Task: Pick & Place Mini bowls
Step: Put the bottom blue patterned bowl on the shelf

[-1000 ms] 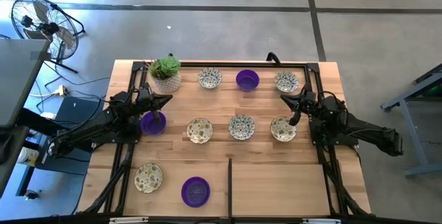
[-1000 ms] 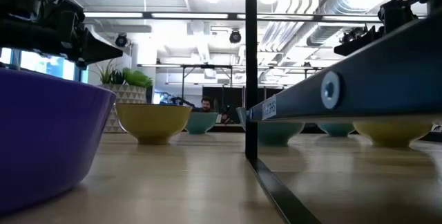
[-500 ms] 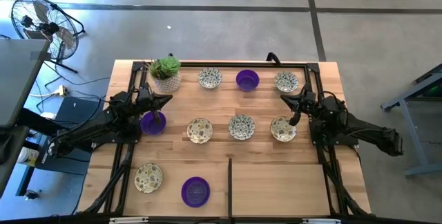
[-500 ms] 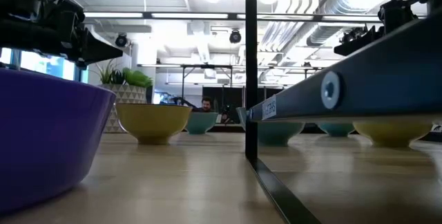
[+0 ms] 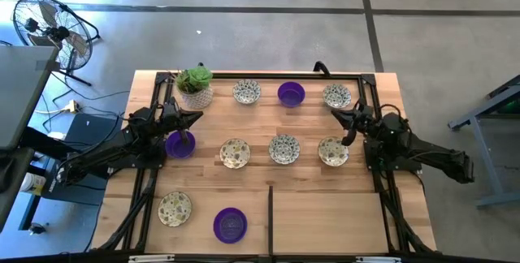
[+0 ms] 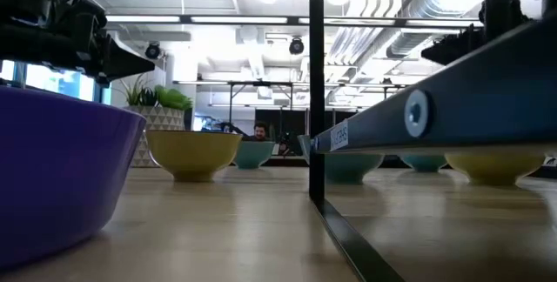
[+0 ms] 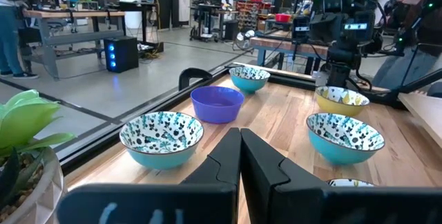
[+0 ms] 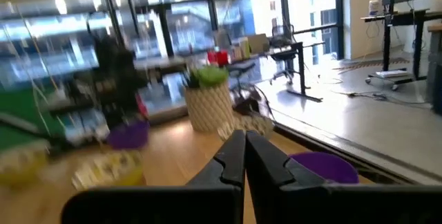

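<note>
Several mini bowls stand on their bases on the wooden table (image 5: 325, 206). The purple ones are at the far middle (image 5: 291, 93), the left (image 5: 179, 145) and the near edge (image 5: 230, 224). The speckled cream ones include a right one (image 5: 247, 92), a middle one (image 5: 283, 149) and a near-left one (image 5: 175, 208). My left gripper (image 5: 188, 138) is shut and level above the left purple bowl; its shut fingers (image 7: 240, 143) point across the table. My right gripper (image 5: 348, 138) is shut (image 8: 244, 143) above the right speckled bowl (image 5: 333, 152).
A potted green plant (image 5: 195, 87) stands at the far left corner. A black frame rail (image 5: 270, 214) runs out from the near edge's middle, and more rails line the table's sides. The other arm (image 7: 342, 23) shows across the table in the left wrist view.
My right gripper has rolled a little at the wrist and tipped slightly upward, without leaving its place. It stays shut. The bowls have not moved.
</note>
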Robot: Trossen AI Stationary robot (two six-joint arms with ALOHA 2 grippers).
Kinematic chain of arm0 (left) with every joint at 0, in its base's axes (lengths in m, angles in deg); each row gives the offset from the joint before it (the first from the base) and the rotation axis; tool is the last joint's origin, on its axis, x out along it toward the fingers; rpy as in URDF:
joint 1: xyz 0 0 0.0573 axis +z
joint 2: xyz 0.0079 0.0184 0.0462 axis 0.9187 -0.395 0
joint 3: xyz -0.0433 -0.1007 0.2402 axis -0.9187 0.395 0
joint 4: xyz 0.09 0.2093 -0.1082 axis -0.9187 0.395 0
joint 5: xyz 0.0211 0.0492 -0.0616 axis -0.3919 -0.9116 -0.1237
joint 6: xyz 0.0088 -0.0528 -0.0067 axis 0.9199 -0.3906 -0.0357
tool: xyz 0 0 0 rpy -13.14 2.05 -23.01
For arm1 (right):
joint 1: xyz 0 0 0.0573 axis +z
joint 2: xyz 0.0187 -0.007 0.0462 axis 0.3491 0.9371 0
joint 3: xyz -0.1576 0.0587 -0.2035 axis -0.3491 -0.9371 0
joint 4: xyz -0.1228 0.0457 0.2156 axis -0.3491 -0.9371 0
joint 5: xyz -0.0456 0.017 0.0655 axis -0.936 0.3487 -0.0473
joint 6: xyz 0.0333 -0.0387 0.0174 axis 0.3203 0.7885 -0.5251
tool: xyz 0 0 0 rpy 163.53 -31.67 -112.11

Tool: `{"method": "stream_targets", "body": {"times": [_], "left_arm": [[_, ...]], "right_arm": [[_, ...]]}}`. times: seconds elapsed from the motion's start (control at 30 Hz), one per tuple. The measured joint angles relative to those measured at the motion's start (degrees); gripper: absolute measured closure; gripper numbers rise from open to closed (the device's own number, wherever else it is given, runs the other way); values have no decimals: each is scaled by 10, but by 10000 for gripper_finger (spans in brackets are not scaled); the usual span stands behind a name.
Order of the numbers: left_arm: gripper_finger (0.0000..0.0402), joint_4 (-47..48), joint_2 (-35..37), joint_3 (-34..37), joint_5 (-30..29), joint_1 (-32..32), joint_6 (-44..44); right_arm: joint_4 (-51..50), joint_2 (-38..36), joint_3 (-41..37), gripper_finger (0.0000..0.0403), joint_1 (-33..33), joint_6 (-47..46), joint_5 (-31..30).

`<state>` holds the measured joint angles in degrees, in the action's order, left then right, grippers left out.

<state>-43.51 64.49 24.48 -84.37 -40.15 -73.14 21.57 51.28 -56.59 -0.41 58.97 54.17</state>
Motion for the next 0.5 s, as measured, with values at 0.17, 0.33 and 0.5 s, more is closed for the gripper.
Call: {"method": "stream_targets", "body": {"times": [0.17,0.33,0.5], "left_arm": [[401,-2,0,0,7,0,-4],[401,1,0,0,-14,0,-5],[401,2,0,0,-14,0,1]], "right_arm": [[74,0,0,402,-1,21,-2],[186,0,0,402,-1,55,-2],[252,18,5,402,-2,72,27]]}}
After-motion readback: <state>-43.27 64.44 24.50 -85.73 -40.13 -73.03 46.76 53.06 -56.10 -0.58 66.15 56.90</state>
